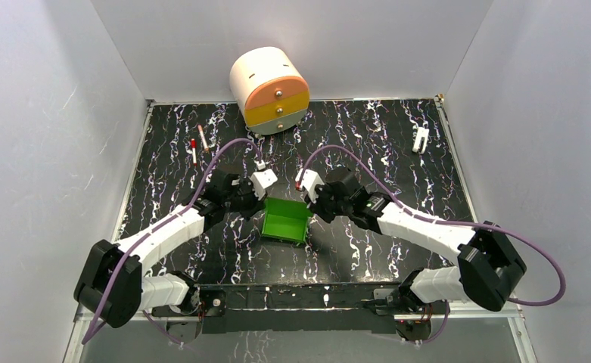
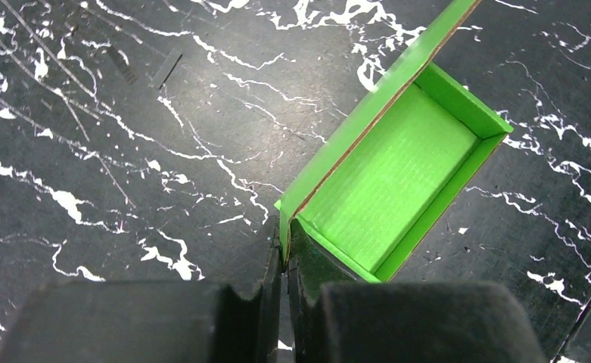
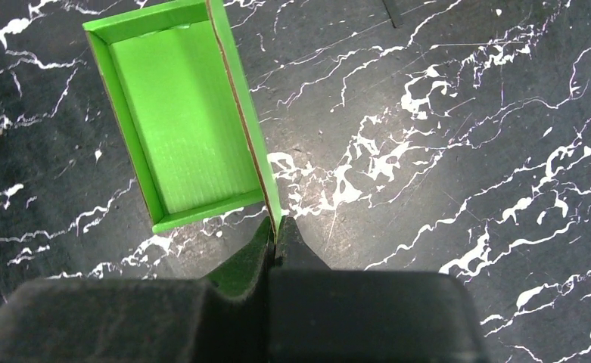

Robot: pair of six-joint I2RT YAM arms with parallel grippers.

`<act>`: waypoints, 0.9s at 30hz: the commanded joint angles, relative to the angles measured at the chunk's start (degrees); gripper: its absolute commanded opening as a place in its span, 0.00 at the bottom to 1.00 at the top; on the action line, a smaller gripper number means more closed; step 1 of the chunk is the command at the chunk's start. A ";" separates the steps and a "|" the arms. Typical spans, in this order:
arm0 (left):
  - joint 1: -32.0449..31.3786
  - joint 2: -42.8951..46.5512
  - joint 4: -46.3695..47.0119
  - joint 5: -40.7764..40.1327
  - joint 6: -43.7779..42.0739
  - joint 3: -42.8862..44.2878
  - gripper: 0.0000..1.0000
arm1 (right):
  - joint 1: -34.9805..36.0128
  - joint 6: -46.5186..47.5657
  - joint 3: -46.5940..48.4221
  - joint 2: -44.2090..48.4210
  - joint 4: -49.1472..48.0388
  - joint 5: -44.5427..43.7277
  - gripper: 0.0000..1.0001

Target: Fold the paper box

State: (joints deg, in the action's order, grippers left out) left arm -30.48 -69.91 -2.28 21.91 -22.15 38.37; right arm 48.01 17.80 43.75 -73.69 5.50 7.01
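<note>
My left gripper (image 2: 284,253) and right gripper (image 3: 275,233) each pinch a wall of the paper box (image 1: 286,220); I'd expect light, easily creased card.

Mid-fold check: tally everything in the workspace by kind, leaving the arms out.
paper box, green: 1
round drawer unit, cream with orange and yellow drawers: 1
pen-like sticks, red and white: 2
small white piece, far right: 1
Total: 5
</note>
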 commanded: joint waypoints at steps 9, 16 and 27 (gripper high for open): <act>-6.25 0.84 1.93 -16.94 19.88 3.97 0.00 | 1.13 -16.00 5.09 -2.50 -1.54 -14.79 0.00; -9.63 -0.08 4.91 -28.30 35.33 4.34 0.00 | 2.29 -23.63 5.70 -1.83 0.35 -22.95 0.00; -13.83 -5.71 8.44 -41.01 52.08 5.21 0.00 | 4.90 -39.91 9.02 -4.34 6.41 -34.10 0.00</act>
State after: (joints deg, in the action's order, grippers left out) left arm -43.20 -74.08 3.29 -11.42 21.39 40.40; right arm 51.94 -13.43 48.49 -76.64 8.23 -19.11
